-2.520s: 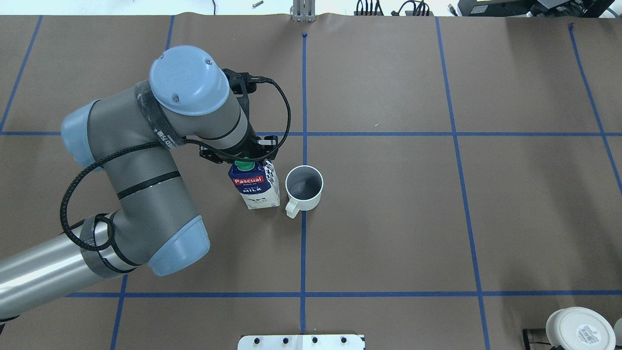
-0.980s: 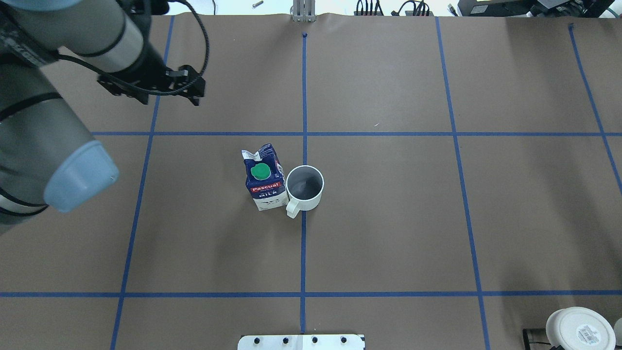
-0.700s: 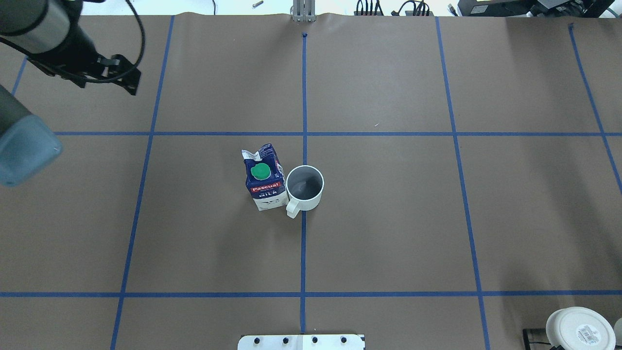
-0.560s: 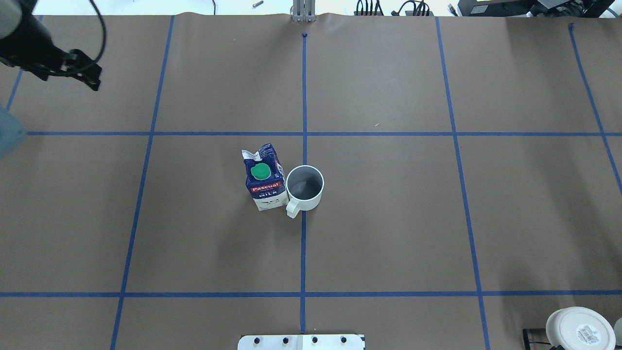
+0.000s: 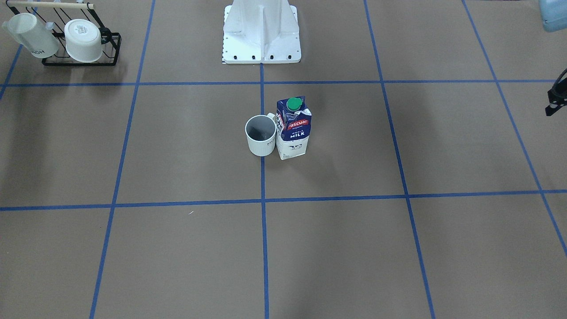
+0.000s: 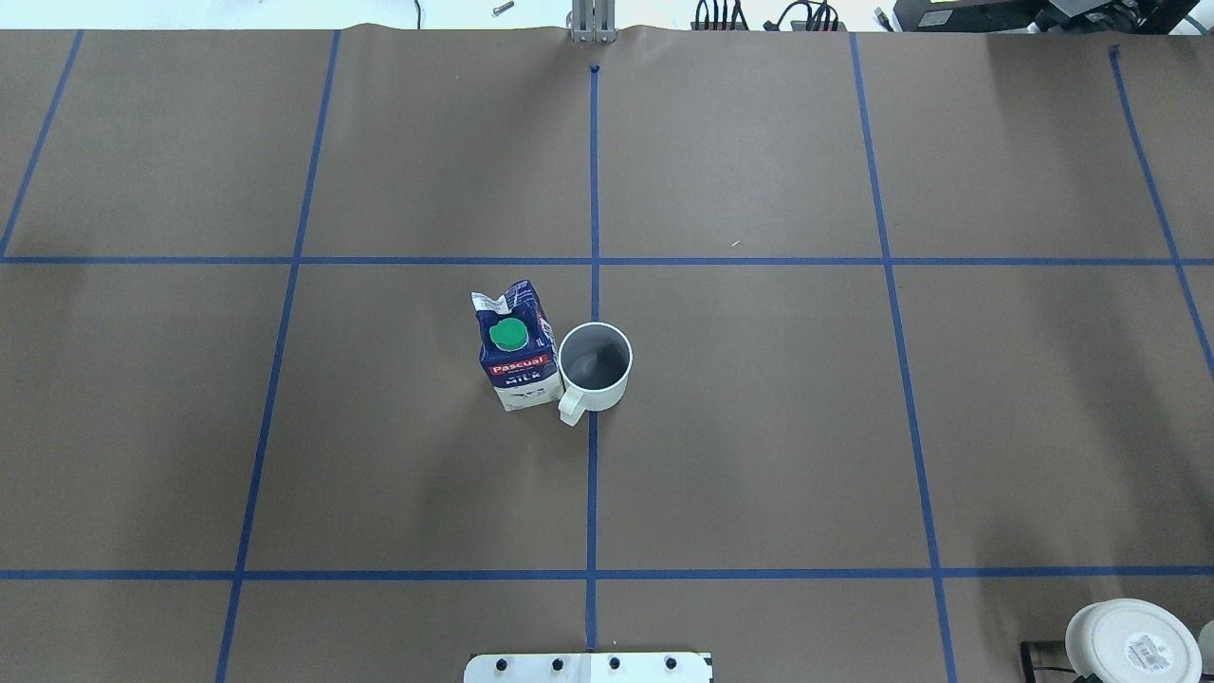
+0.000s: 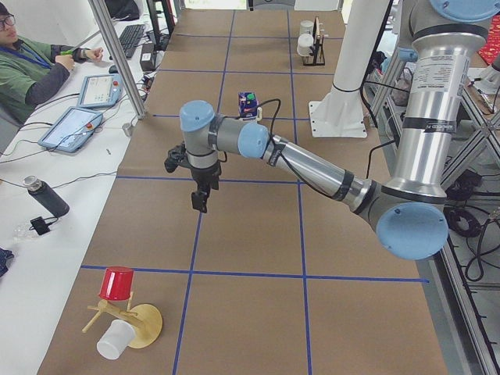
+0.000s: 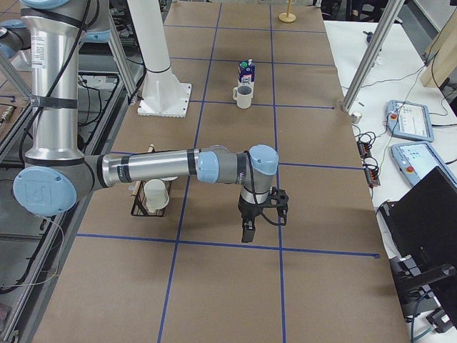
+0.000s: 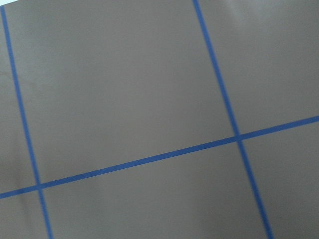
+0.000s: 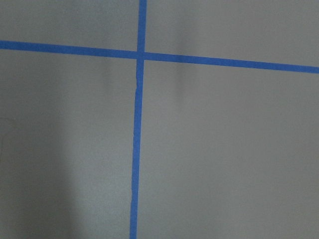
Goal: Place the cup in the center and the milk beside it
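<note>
Brown tabletop [image 6: 759,427], milk [image 6: 517,356] just beside cup [image 6: 595,365], rack [image 5: 79,64] well apart; left tool [image 7: 200,203], right tool [image 8: 247,233]: spread unclear

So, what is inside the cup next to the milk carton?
The cup shows only its dark grey inside, down to the bottom; no liquid or object is visible. In the front-facing view its near wall covers part of the floor.

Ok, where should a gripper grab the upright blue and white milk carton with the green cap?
Probably from above: grip the blue-and-white milk carton just below its gable, fingers on its label face and the opposite face. The grey-lined white mug sits tight against one side, leaving no room there.
</note>
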### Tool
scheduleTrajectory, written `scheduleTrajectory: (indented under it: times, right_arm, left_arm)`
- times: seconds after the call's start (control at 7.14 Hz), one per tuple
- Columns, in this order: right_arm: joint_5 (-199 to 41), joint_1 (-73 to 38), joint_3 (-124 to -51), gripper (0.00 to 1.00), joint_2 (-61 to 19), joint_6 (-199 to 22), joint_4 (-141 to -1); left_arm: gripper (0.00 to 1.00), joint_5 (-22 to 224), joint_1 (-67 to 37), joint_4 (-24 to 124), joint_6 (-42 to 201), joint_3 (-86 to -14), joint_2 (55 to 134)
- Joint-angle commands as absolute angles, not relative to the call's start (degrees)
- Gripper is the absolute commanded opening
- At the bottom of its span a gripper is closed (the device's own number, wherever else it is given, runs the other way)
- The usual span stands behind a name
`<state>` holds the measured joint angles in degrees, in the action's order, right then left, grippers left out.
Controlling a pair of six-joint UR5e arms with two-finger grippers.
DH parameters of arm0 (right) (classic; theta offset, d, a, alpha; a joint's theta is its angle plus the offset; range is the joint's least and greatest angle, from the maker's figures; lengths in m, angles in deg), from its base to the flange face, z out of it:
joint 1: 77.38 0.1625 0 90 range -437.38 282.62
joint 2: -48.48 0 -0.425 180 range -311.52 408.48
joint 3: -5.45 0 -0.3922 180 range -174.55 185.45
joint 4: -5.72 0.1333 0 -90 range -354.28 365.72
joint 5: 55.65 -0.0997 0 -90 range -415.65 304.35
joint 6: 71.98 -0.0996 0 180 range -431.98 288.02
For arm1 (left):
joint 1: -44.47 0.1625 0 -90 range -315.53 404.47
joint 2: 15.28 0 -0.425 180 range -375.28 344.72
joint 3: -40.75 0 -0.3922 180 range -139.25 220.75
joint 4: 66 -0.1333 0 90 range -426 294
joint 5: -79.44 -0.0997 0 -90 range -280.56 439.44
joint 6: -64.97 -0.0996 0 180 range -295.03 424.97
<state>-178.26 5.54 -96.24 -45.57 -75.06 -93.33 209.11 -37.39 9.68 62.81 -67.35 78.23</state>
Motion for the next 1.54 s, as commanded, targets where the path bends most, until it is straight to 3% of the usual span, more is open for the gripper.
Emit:
scheduleTrajectory:
  times: [0.0, 1.4]
  right_arm:
    - [-178.3, 5.5, -96.3, 1.0, -45.3, -75.1, -93.3]
    - [-178.4, 5.2, -96.2, 1.0, -45.5, -75.1, -90.2]
  left_arm:
    - [0.99, 210.0, -42.9, 11.9, 61.2, -65.2, 72.4]
    - [0.99, 210.7, -44.9, 18.8, 62.1, -65.3, 69.5]
